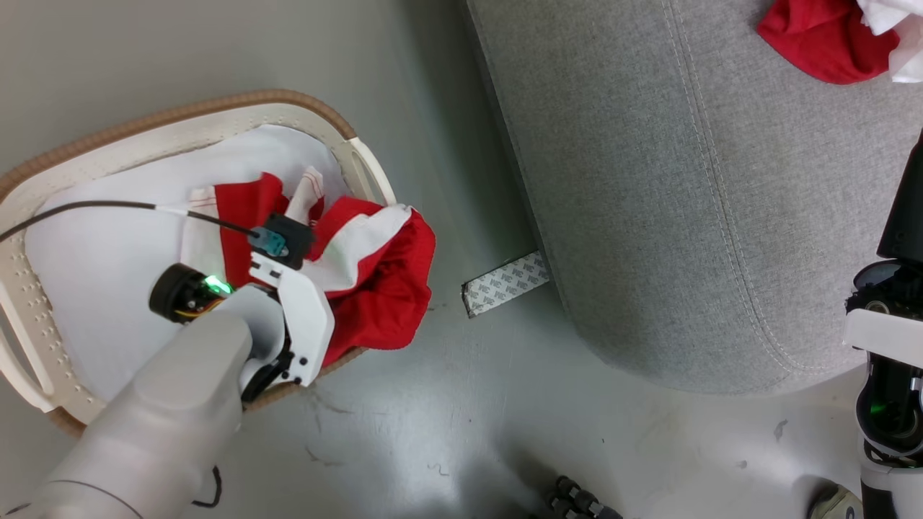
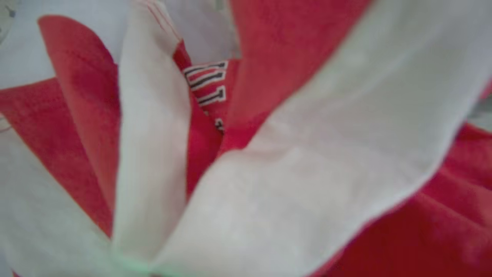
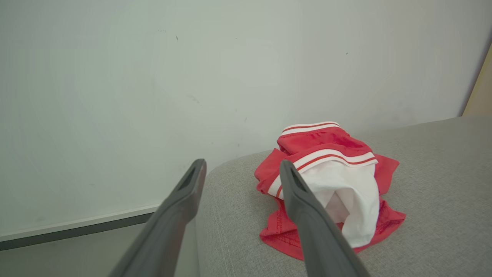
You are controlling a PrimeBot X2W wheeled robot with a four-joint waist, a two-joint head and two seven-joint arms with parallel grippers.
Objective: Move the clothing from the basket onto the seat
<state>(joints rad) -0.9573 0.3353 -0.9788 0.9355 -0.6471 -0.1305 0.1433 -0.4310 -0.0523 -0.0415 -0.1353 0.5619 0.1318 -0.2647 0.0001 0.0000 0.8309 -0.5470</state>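
Observation:
The basket [image 1: 180, 115] stands on the floor at the left, with its white liner pad [image 1: 108, 252] showing. Red-and-white clothing [image 1: 382, 281] lies bunched at its right end and hangs over the rim. My left arm's wrist [image 1: 296, 310] reaches down onto this heap, hiding the fingers. In the left wrist view, folds of the clothing [image 2: 292, 161] fan out from one pinched point at the bottom middle. Another red-and-white garment [image 1: 822, 36] [image 3: 330, 184] lies on the grey seat [image 1: 685, 180] [image 3: 442, 173]. Above the seat's edge my right gripper [image 3: 242, 163] hangs open, holding nothing.
A grey patterned strip [image 1: 505, 283] lies on the floor at the seat's foot, between basket and seat. A dark cable [image 1: 86, 209] crosses over the basket to my left wrist. A pale wall [image 3: 153, 77] rises behind the seat. Part of my base [image 1: 577, 501] shows at the bottom.

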